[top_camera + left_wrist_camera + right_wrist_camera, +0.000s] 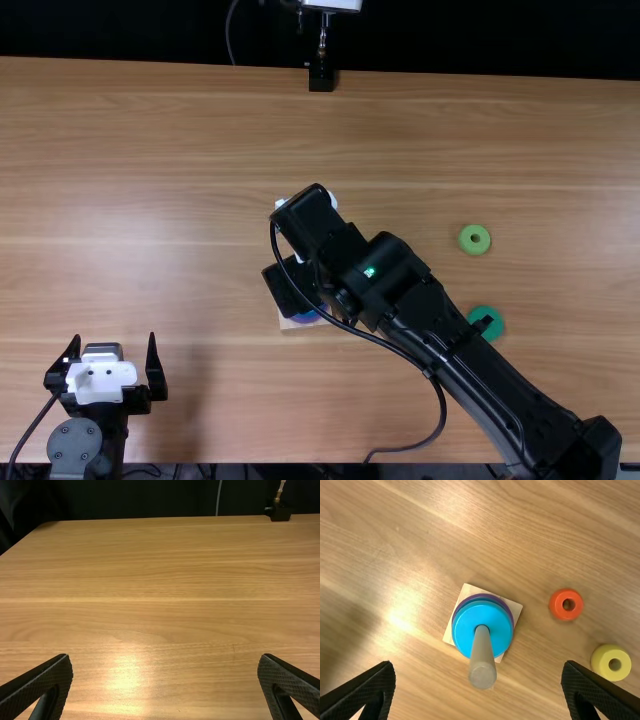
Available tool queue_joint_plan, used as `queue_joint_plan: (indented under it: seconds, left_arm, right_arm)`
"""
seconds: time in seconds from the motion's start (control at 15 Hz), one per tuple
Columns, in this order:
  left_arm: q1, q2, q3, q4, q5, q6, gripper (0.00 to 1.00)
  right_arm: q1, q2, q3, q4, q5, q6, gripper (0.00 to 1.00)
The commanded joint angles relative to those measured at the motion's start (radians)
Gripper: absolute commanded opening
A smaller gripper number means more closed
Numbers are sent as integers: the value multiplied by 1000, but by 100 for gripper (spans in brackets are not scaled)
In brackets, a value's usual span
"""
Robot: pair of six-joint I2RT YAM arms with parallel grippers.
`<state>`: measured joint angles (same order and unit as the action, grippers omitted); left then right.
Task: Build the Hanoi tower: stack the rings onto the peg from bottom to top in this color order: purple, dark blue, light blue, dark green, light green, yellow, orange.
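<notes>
Light blue ring point(466, 626) around peg point(482, 655)

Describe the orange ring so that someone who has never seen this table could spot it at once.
On the table, find the square base whose peg holds a light blue ring above a purple ring. Near that base, the small orange ring lies loose. Its colour, and lying closer to the base, set it apart from the yellow ring.

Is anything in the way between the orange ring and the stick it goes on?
Nothing that I can see. Between the orange ring and the peg are just bare table, the base's corner and the stacked rings.
</notes>
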<state>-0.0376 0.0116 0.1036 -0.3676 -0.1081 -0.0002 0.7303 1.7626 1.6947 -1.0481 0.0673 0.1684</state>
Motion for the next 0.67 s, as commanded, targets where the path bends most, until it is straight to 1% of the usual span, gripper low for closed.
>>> queue_joint_plan:
  seconds: [0.0,0.13,0.33,0.4,0.47,0.53,0.6]
  left_arm:
    - [8,-12,-104,-80,0,4,100]
    - [8,-12,-104,-80,0,4,100]
    - [8,-12,-104,-80,0,4,100]
    - [8,-12,-104,-80,0,4,100]
    - [8,-12,-104,-80,0,4,100]
    - [8,-12,-104,-80,0,4,100]
    - [8,-12,-104,-80,0,4,100]
  right_arm:
    - [1,9,8,18,-3,5,100]
    - [3,6,33,68,-3,14,100]
    - [0,-3,85,162,-1,14,100]
    - [-3,-8,82,222,8,14,100]
    - [-26,-29,74,283,36,10,100]
    - [-69,-54,59,335,76,-3,100]
    - [-100,-72,10,370,104,-10,100]
